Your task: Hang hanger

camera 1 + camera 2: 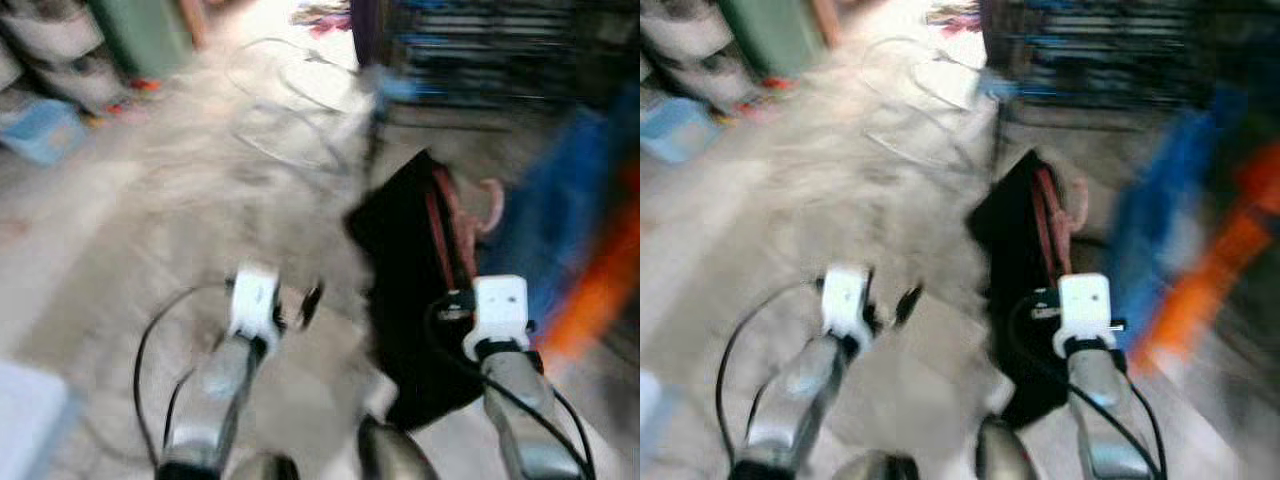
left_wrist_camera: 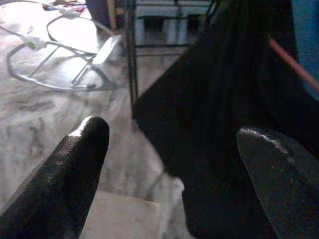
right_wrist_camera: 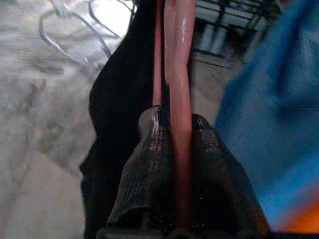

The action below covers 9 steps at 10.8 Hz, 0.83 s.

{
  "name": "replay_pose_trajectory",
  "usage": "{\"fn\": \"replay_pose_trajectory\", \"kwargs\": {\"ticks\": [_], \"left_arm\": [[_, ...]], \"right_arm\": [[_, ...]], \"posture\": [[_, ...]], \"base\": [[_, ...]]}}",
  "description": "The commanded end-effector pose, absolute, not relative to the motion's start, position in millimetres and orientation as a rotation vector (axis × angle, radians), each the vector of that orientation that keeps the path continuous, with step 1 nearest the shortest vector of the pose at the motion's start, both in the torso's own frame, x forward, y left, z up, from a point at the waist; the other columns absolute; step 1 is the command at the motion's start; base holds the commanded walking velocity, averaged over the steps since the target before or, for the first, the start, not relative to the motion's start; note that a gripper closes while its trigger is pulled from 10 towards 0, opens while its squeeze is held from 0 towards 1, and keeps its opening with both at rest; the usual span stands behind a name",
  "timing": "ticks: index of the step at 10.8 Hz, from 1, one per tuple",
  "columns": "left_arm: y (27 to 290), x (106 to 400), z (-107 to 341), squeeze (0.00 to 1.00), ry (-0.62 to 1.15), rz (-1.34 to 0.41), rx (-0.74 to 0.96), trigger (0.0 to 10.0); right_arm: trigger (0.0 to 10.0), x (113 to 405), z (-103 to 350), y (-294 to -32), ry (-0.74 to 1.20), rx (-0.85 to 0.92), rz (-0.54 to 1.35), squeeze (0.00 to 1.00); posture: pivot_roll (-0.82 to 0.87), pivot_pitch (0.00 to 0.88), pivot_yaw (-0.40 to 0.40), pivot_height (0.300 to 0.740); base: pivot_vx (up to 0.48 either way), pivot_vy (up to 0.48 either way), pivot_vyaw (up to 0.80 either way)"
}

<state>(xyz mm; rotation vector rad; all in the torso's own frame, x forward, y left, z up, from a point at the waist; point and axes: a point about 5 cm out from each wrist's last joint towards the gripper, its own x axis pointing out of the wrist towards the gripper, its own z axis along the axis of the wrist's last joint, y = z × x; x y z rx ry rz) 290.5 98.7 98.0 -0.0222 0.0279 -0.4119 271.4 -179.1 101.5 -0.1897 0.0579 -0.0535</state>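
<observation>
Right tool [image 3: 172, 144] clamped tight on the pink plastic hanger [image 3: 178, 64], black garment [image 1: 405, 300] draped from it, carried clear of the pale marble floor [image 1: 150, 220]. Left tool [image 2: 169, 164] spread wide, empty, free to assist. Dark metal rack [image 1: 480, 60] ahead, likely the hanging spot.

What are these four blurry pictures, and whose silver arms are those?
Those arms belong to a walking robot. The two top pictures come from cameras in its head, looking down at the floor; they are blurry because it is moving. The two others come from small cameras on its wrists. Each arm ends in a claw with two black fingers. The right claw is shut on a pink hanger that carries a black cloth. The left claw is open and holds nothing. A white tubular frame rests on the pale floor farther away, and something blue hangs beside the right arm, near a dark rack.
</observation>
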Motion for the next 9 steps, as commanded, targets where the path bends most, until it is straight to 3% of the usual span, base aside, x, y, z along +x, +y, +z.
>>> {"fn": "replay_pose_trajectory", "kwargs": {"ticks": [1, 9], "left_arm": [[109.0, 286.0, 89.4, 0.00, 0.067, -0.377, -0.019, 10.0], [107.2, 275.9, 75.3, 0.00, 0.106, -0.372, 0.007, 10.0]], "right_arm": [[10.0, 272.8, 108.0, -173.0, 0.023, -0.179, -0.041, 0.00], [10.0, 278.6, 105.4, -168.4, 0.033, -0.176, -0.004, 0.00]], "posture": [[-0.17, 0.217, 0.072, 0.740], [-0.15, 0.203, 0.051, 0.740]], "base": [[-0.337, 0.000, 0.00], [-0.348, 0.000, 0.00]]}}
